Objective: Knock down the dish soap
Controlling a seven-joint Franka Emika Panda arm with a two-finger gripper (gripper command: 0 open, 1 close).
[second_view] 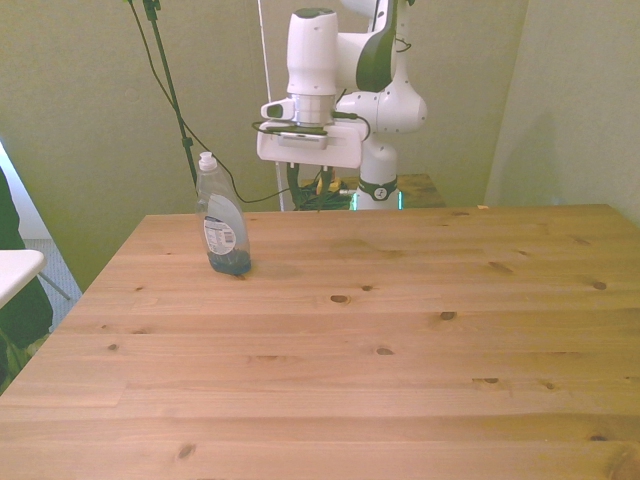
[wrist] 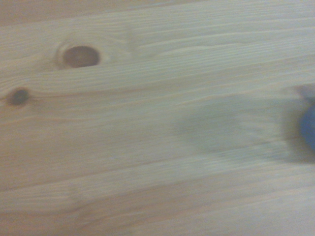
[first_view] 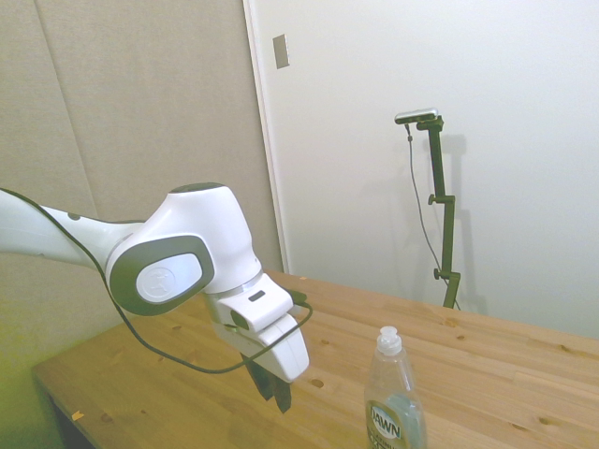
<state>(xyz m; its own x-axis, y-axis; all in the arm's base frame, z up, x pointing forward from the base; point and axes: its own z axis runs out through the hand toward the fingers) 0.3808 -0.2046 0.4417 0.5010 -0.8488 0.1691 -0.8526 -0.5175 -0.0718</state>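
Observation:
The dish soap (second_view: pixel 222 225) stands upright near the far corner of the table on the front view's left. It is a clear bottle with a white cap, bluish liquid and a Dawn label. In the side view the dish soap (first_view: pixel 394 407) is at the bottom edge. My gripper (second_view: pixel 310 190) hangs above the table's far edge, to the front view's right of the bottle and apart from it. Its dark fingers point down and stand partly open with nothing between them. The side view has the gripper (first_view: pixel 271 395) just left of the bottle. A blurred blue patch (wrist: pixel 309 129) shows at the wrist view's edge.
The wooden table (second_view: pixel 400 330) stretches wide toward the front view's right and near side. A person's dark clothing (second_view: pixel 15 310) and a white surface (second_view: pixel 15 268) sit at the front view's left edge. Cables hang behind the table's far edge.

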